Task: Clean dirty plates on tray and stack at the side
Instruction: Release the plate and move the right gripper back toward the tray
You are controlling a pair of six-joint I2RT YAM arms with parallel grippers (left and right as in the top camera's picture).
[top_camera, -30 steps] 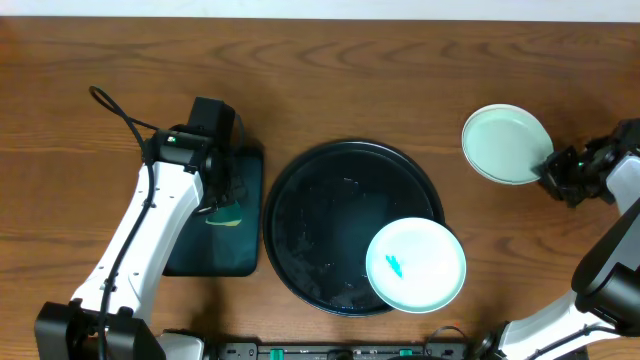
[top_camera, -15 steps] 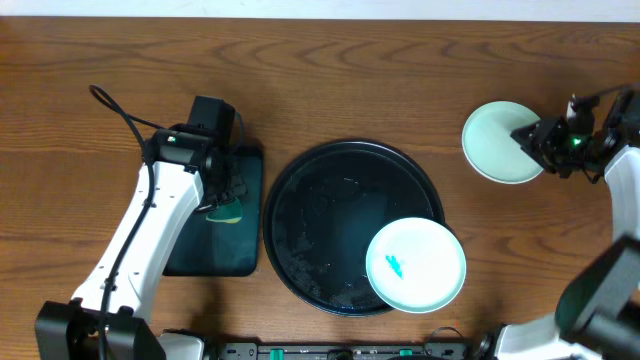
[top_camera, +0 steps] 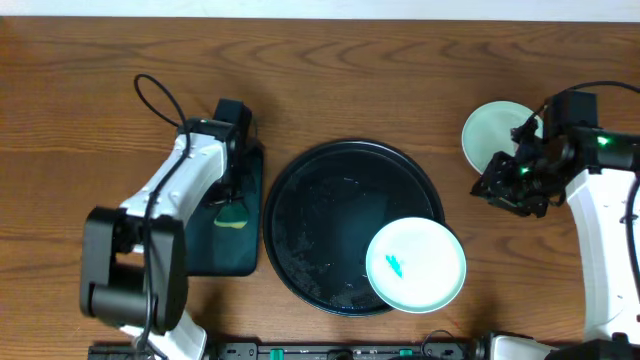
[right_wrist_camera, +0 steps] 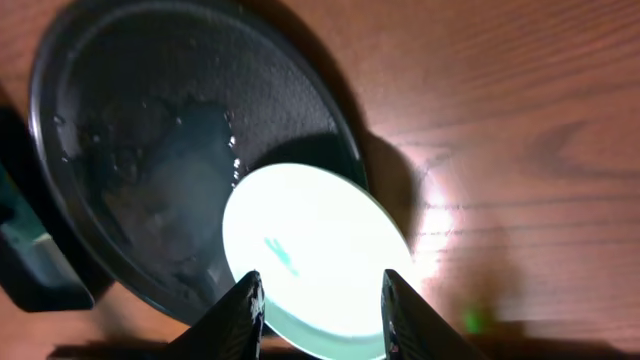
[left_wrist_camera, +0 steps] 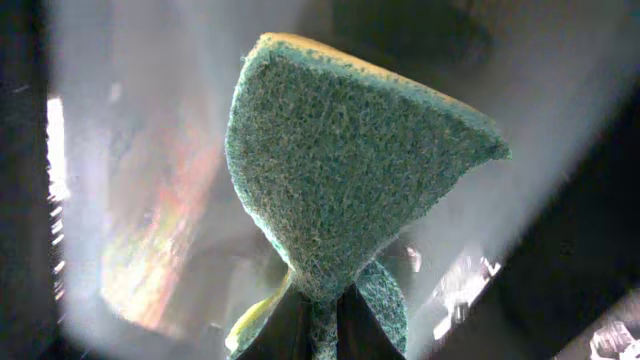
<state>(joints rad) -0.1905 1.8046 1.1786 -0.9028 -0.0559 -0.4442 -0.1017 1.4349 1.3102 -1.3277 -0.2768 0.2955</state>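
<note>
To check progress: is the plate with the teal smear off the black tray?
No, the smeared plate lies on the black tray, overlapping its lower-right rim.

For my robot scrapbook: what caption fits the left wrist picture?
Left gripper pinching a green scrub sponge with a yellow edge.

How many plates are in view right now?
2. One teal-smeared plate sits at the black tray's lower right; one pale plate lies on the table by the right gripper. Another could be stacked unseen beneath it.
</note>
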